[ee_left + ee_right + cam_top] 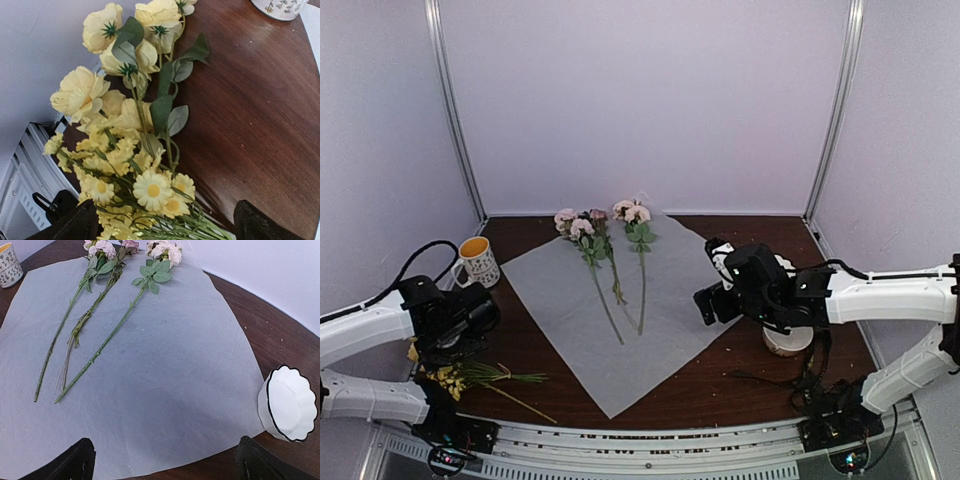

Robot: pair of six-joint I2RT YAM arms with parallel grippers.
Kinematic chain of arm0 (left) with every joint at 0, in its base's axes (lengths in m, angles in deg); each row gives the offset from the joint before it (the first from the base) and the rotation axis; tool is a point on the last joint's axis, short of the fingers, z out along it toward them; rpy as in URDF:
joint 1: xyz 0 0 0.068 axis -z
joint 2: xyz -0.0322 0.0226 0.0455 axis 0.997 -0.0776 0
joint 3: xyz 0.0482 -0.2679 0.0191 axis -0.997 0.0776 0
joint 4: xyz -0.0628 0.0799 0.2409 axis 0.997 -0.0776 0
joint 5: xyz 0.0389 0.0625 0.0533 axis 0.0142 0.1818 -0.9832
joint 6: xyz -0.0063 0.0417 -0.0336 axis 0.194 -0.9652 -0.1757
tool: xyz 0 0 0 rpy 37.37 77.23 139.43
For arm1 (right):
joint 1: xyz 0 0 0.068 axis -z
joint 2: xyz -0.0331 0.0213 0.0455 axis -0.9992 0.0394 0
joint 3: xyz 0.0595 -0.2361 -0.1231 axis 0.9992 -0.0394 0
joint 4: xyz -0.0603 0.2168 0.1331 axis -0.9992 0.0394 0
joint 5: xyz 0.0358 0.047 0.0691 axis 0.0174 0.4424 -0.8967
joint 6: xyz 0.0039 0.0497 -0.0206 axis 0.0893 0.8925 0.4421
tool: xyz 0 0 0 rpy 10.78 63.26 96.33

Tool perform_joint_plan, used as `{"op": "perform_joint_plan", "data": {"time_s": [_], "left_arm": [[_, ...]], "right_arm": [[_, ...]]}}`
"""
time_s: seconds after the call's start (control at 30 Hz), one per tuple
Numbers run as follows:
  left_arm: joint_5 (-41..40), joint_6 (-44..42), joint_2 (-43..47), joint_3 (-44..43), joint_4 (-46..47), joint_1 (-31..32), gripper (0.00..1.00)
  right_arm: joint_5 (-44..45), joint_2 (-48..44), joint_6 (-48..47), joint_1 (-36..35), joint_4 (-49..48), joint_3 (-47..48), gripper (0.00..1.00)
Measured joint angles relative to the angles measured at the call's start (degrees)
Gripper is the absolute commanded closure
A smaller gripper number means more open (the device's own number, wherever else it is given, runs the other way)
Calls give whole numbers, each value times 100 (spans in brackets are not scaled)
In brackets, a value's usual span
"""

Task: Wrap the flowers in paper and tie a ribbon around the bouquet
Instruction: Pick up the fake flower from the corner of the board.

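Left gripper [162, 226] is spread wide with nothing pinched, its fingers either side of the stems of the yellow flowers [125, 150]. These are pale blooms and small daisies lying on the table [260, 125], heads pointing away from it. A mug [477, 260] stands ahead to its right. The right gripper [165, 462] hangs fully open and empty over the near part of the paper [165, 390]. Ahead and left of it lie the pink flowers [155, 275], long stems running back toward it. A white bowl [290, 402] sits to its right, just beside the paper's edge.

Top camera overlooks the table [720, 370] from behind; right wrist shares its paper [165, 380], left wrist flowers [130, 165] close-up.
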Motion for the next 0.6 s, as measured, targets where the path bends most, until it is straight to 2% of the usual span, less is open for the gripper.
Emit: {"op": "perform_joint_plan", "data": {"time_s": [0.1, 0.3, 0.37, 0.47, 0.6], "left_arm": [[-168, -170, -164, 9, 52, -236, 4], [-542, -452, -535, -55, 136, -533, 18], [-577, -525, -527, -28, 249, -560, 26], [-573, -658, -490, 140, 560, -562, 46], [-564, -901, -463, 372, 968, -592, 58]], "right_arm": [[0, -26, -46, 0, -4, -42, 0], [-2, -26, -90, 0, -4, -42, 0], [-2, -26, -90, 0, -4, -42, 0], [-2, -26, -87, 0, -4, -42, 0], [-2, -26, -87, 0, 13, -37, 0]]}}
